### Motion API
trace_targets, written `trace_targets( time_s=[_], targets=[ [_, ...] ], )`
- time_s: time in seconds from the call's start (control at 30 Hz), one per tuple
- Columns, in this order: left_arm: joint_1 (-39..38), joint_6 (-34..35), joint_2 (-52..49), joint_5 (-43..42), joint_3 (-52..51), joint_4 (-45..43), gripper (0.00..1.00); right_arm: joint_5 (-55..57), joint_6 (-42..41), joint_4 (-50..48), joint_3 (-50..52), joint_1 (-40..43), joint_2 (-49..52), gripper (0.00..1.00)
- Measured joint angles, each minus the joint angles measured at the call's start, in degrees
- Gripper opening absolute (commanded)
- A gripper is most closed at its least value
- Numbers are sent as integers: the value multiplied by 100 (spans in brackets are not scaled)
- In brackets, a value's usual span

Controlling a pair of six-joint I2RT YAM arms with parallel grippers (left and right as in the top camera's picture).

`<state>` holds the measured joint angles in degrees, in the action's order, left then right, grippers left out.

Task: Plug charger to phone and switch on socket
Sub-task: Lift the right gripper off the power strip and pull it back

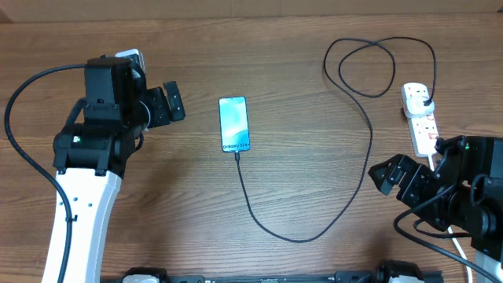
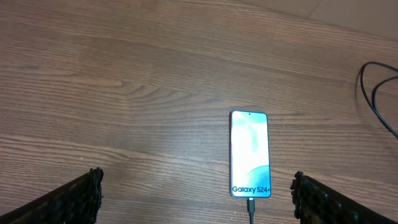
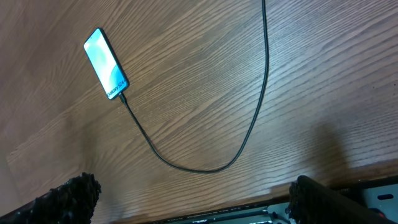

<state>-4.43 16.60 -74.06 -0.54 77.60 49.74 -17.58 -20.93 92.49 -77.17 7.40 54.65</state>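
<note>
The phone [image 1: 234, 124] lies flat mid-table, its light blue screen reading "Galaxy S24+" [image 2: 250, 154] [image 3: 106, 64]. The charger [image 1: 299, 238], a thin black cable, has its connector tip [image 2: 251, 208] against the phone's bottom edge, apparently inserted. The cable curves right, loops at the back, and ends in a black plug [image 1: 425, 100] seated in the white socket [image 1: 422, 124] at the far right. My left gripper [image 1: 174, 102] [image 2: 196, 193] is open, left of the phone, holding nothing. My right gripper [image 1: 391, 185] [image 3: 193, 186] is open below the socket, over the table's front part.
The cable's loops [image 1: 365, 67] lie at the back right. The socket's white cord [image 1: 460, 248] runs toward the front under my right arm. The table's front edge [image 3: 249, 208] shows in the right wrist view, with a dark frame below it.
</note>
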Motion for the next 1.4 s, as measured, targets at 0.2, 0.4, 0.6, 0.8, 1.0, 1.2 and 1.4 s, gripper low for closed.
trace_targets(
  time_s=[0.2,0.4,0.6,0.8,1.0,1.2,1.4],
  targets=[
    [0,0,0,-2,0,0,100,0,2,-50,0,0,0,100],
    [0,0,0,-2,-2,0,100,24,0,-192,0,0,-2,100],
    [0,0,0,0,-2,0,100,44,0,-247,0,0,-7,100],
    [0,0,0,0,-2,0,100,48,-4,-315,0,0,-44,100],
    [0,0,0,-2,0,0,100,44,-2,-396,0,0,-444,100],
    [0,0,0,-2,-2,0,100,44,0,-413,0,0,-1025,100],
    [0,0,0,-2,-2,0,100,39,2,-437,0,0,-1169,100]
  ],
)
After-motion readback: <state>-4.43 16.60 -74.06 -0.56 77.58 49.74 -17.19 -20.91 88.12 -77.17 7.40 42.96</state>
